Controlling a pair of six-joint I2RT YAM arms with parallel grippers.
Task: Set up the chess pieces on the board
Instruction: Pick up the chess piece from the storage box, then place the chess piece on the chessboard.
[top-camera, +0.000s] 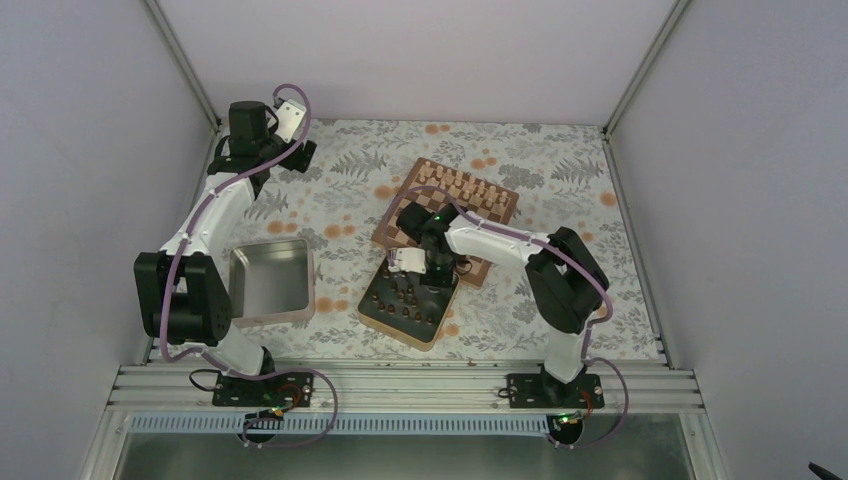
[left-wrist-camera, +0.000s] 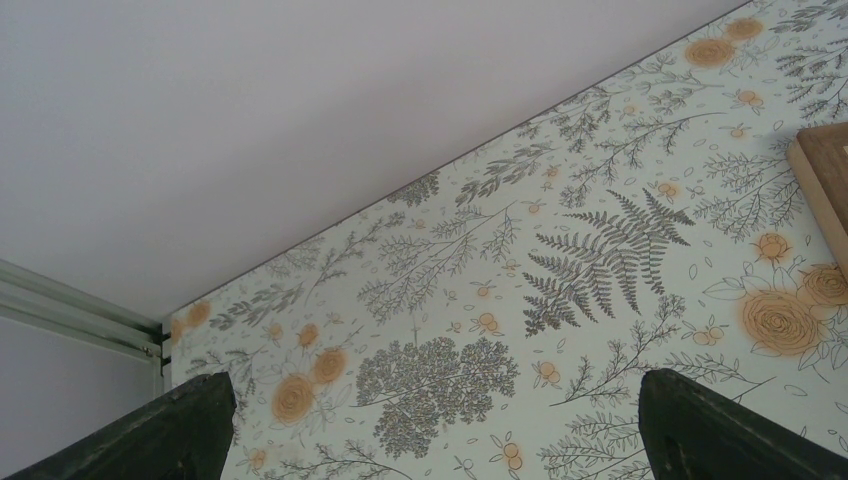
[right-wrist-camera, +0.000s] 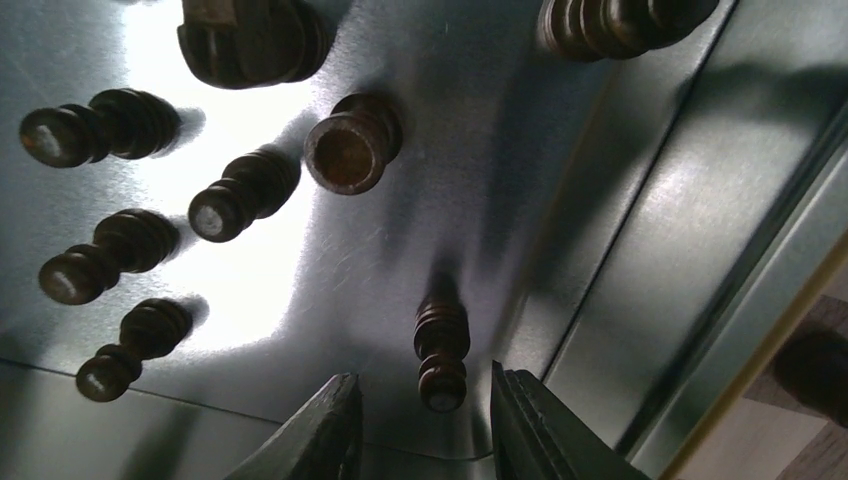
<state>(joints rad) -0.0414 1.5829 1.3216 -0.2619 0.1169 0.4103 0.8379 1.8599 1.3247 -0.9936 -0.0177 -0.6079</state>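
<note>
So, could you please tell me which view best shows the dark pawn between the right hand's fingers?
The right wrist view: the pawn stands close up, between the fingers of the right hand. The top view hides it beneath that hand; the left wrist view misses it.

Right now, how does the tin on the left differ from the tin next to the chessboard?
The left tin is empty, bare metal; the tin by the board holds dark chess pieces. The left tin sits straight, apart from the board; the other sits angled, close against it. The right end effector reaches into the tin by the board, not the left tin. Both are square, shallow metal.
</note>
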